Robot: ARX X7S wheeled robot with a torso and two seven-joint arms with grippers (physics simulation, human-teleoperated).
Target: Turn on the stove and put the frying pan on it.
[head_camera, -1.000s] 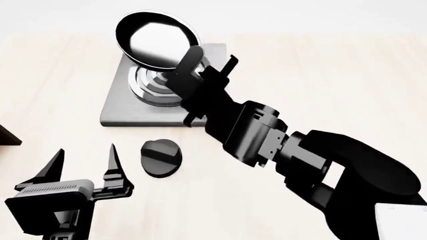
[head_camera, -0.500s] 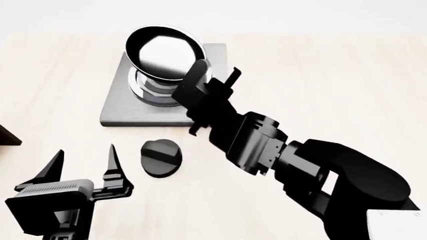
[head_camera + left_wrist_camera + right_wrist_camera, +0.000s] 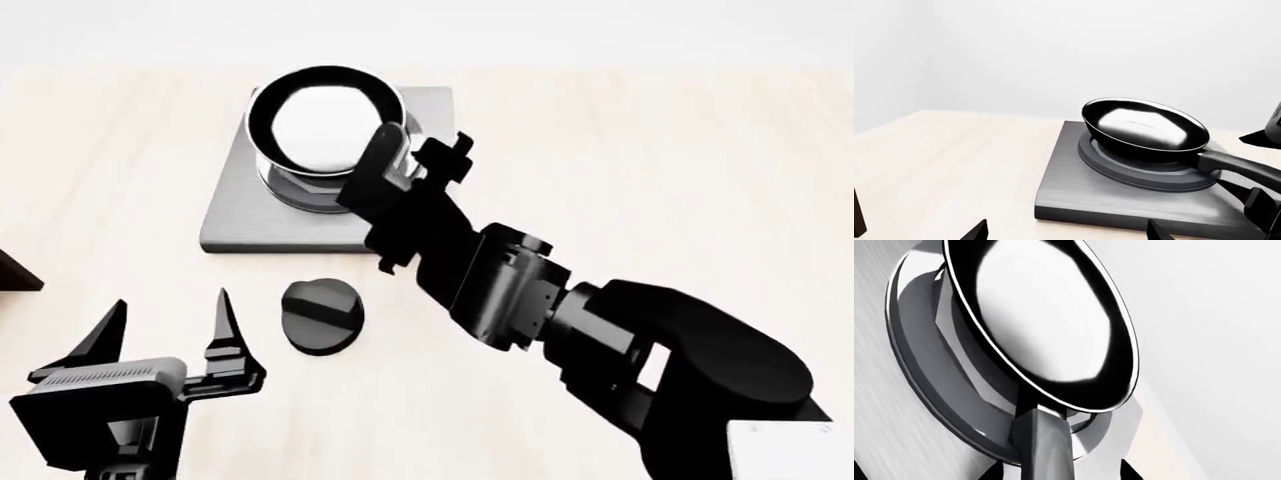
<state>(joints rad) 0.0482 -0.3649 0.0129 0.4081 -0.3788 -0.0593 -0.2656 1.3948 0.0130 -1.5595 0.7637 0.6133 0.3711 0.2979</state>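
Note:
The frying pan is a small black pan with a glossy inside. It sits over the dark ring burner of the grey stove plate, slightly tilted in the left wrist view. My right gripper is at the plate's right edge, shut on the pan's long handle, which runs between its fingertips. The round black knob lies on the table in front of the plate. My left gripper is open and empty, left of the knob and short of the plate.
The light wooden table stretches around the stove. A dark brown shelf corner shows at the left edge, also in the left wrist view. My right arm crosses the table from the lower right.
The pan was raised and tilted over the burner; the right gripper has brought it down and nearly level onto the burner. The left gripper and the knob have not moved.

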